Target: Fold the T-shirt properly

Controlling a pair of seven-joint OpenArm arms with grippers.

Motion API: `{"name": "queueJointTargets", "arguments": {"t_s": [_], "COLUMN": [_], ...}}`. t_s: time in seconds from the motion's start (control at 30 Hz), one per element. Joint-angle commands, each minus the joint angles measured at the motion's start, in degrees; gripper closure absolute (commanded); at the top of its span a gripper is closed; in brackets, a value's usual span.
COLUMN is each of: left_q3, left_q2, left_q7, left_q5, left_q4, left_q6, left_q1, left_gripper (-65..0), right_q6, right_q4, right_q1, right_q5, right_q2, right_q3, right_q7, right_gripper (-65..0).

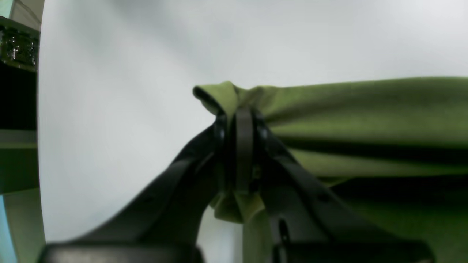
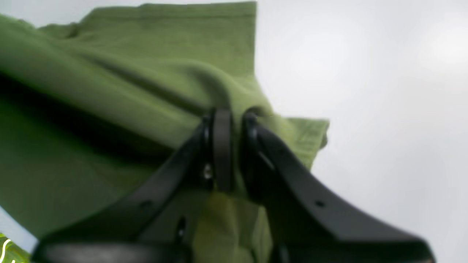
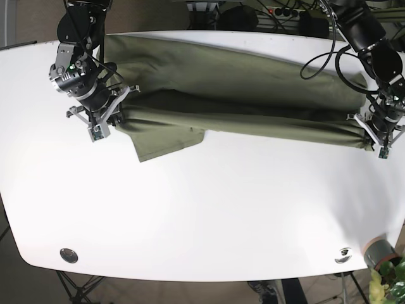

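While the near part of the white table [image 3: 202, 215] lay bare, the olive green T-shirt [image 3: 240, 95] stretched across its far half in a long band, one sleeve [image 3: 166, 140] spilling nearward at the left. At the band's right end the left gripper [image 1: 239, 120] was clenched on a bunched fold of cloth. At the left end the right gripper [image 2: 232, 124] likewise pinched a gathered edge, fabric pulled taut between them.

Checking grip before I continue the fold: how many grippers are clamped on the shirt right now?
2. The left gripper pinches one end of the T-shirt, on the base view's right; the right gripper pinches the other end, near the sleeve, on its left.
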Motion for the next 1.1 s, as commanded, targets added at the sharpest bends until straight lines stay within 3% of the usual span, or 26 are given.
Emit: {"name": "queueJointTargets", "arguments": {"t_s": [0.0,0.27,0.47,0.57,0.67,0.73,0.8,0.83,0.9,1.07], "left_q3": [-0.4,-0.4,-0.4,0.2,1.0,1.9,1.8,1.8,1.7,-1.2], "left_q2": [-1.4,-1.7,-1.8,-1.8,-1.8,-2.1,-3.3,-3.6,-4.3,-5.2], "left_q7": [-0.7,-0.7,-0.7,-0.7,-0.8,-0.8,-0.8,-0.8,-0.9,-0.8], "left_q5": [-0.3,-0.4,-0.1,0.0,0.0,0.0,0.0,-0.1,-0.2,-0.3], "left_q4": [1.4,4.2,3.9,3.8,3.3,2.1,1.8,1.8,1.8,8.1], "left_q6": [0.4,0.4,0.4,0.4,0.4,0.4,0.4,0.4,0.4,0.4], "left_q1": [0.4,7.5,11.2,12.9,13.6,13.6,13.6,13.6,13.6,13.5], "left_gripper": [0.0,0.0,0.0,-0.7,-14.3,-27.9,-39.6,-43.1,-44.0,-35.6], "right_q6": [0.06,-0.21,-0.21,-0.30,-0.30,-0.30,-0.21,-0.03,0.06,0.06], "right_q4": [1.4,1.4,1.1,0.6,0.6,1.1,2.3,2.5,2.3,1.4], "right_q1": [-1.0,-6.8,-7.7,-7.6,-7.5,-7.5,-7.6,-7.6,-6.9,-2.4], "right_q5": [0.3,0.3,-0.1,-0.1,0.1,0.2,0.2,0.2,0.2,0.0], "right_q2": [0.2,-0.5,-4.0,-5.0,-5.0,-5.0,-5.0,-5.0,-5.0,-4.7], "right_q3": [0.3,0.5,3.2,6.3,8.4,8.7,8.7,8.6,8.6,8.5], "right_q7": [1.2,1.6,1.6,1.7,3.1,3.7,3.7,3.7,3.8,2.6], "right_gripper": [-2.7,-2.7,-4.4,-16.2,-36.6,-49.5,-57.4,-59.1,-58.7,-57.1]}}
